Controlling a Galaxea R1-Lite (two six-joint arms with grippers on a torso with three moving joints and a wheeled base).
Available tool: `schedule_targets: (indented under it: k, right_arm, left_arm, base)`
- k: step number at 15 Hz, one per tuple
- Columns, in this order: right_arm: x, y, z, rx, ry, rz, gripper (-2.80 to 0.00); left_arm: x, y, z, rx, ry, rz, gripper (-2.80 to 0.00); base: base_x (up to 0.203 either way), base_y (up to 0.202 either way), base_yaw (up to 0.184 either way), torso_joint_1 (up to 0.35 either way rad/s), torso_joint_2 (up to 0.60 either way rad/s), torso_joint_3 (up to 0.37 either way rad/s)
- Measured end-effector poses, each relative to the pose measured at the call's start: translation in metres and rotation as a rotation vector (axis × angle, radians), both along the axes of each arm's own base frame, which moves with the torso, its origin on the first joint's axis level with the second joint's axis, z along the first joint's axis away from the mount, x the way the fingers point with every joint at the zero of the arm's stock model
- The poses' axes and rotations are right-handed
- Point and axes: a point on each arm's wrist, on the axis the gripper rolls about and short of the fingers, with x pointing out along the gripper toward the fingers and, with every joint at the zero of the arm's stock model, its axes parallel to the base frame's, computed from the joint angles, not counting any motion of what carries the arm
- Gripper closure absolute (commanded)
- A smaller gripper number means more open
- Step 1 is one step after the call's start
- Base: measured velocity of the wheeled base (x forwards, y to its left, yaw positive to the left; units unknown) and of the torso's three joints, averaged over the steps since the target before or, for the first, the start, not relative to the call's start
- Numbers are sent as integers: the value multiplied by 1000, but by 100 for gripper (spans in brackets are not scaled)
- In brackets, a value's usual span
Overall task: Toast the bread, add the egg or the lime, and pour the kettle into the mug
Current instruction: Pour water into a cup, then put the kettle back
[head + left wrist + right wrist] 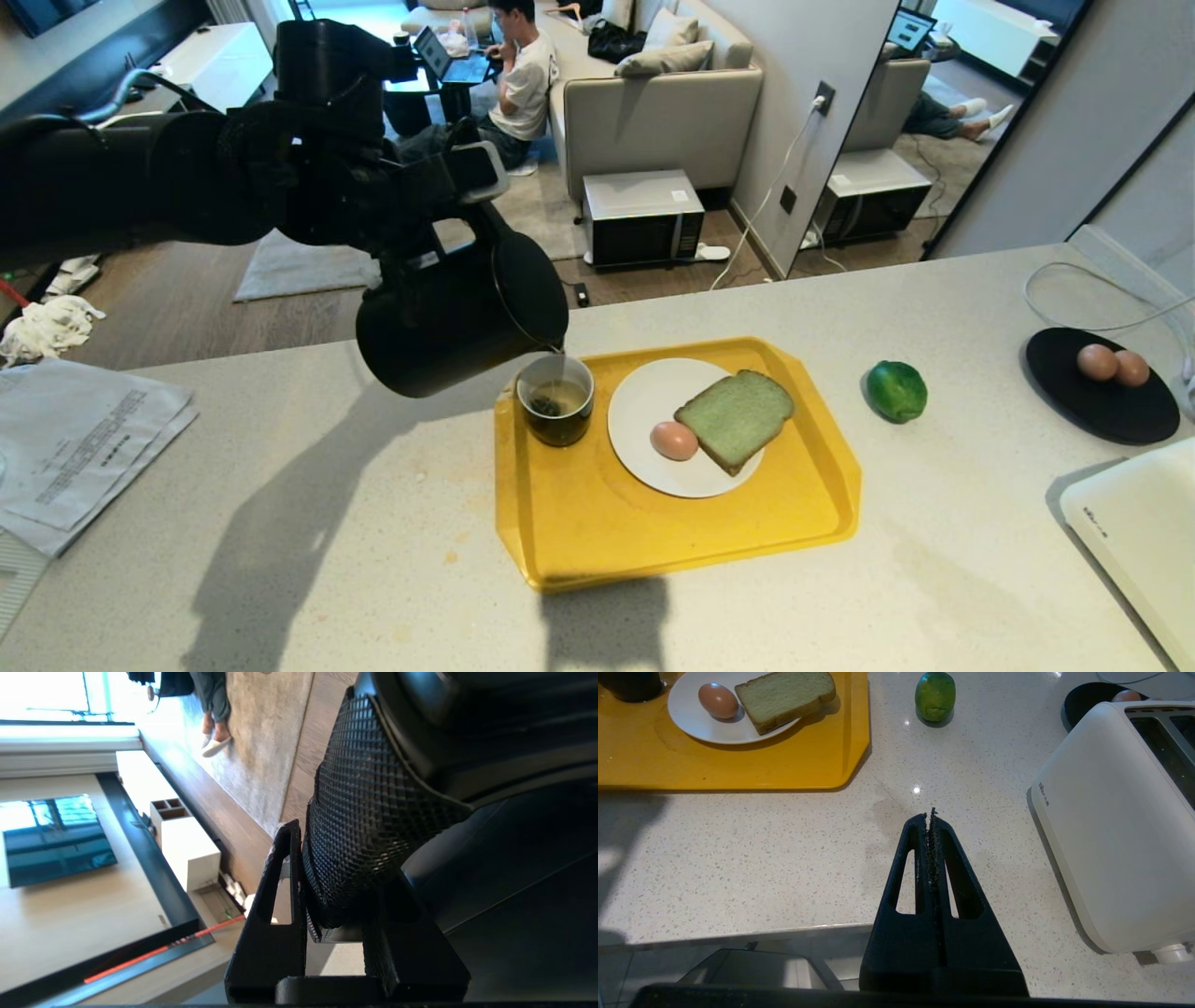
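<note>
The robot's left gripper (pixel 327 933) clamps the textured handle of the black kettle (pixel 457 313), its fingers (pixel 271 933) closed on either side of the grip, and holds the kettle tipped steeply over the desk (pixel 327 523) with its spout just above the rim of the mug (pixel 556 399). The mug stands at the far left corner of a yellow tray (pixel 607 532) and holds dark liquid with a tea bag. Beside it on the tray, a white plate (pixel 644 397) carries the pale green slice of bread (pixel 736 417), with the pinkish-brown egg (pixel 673 441) touching the slice's left edge. The lime (pixel 896 391) lies on the bare desk just right of the tray, well apart from either arm. Farther right, two brown eggs (pixel 1114 365) sit as a pair on a black dish (pixel 1092 406), near a white toaster (pixel 1106 826). The right gripper (pixel 932 816) hangs by the desk's near edge, fingers pressed together and holding nothing. A person sits on the floor with a laptop beyond the desk.
</note>
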Motion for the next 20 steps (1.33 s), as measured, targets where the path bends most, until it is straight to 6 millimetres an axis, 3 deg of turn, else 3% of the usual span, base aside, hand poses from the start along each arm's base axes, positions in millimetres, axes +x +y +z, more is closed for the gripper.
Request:
schedule_targets:
  k: [7,13,20]
  right_arm:
    - [0,0,0,0,0,-1,0]
    - [0,0,0,0,0,0,0]
    - [0,0,0,0,0,-1,0]
  left_arm:
    - [-19,45,-5,-106,50,62,0]
    - [-36,71,-33,-344,150,-1,0]
    - [-28,85,-61,-530,-130,13,0]
  base:
    - [0,0,0,0,0,0]
    - [0,0,0,0,0,0]
    - [0,0,0,0,0,0]
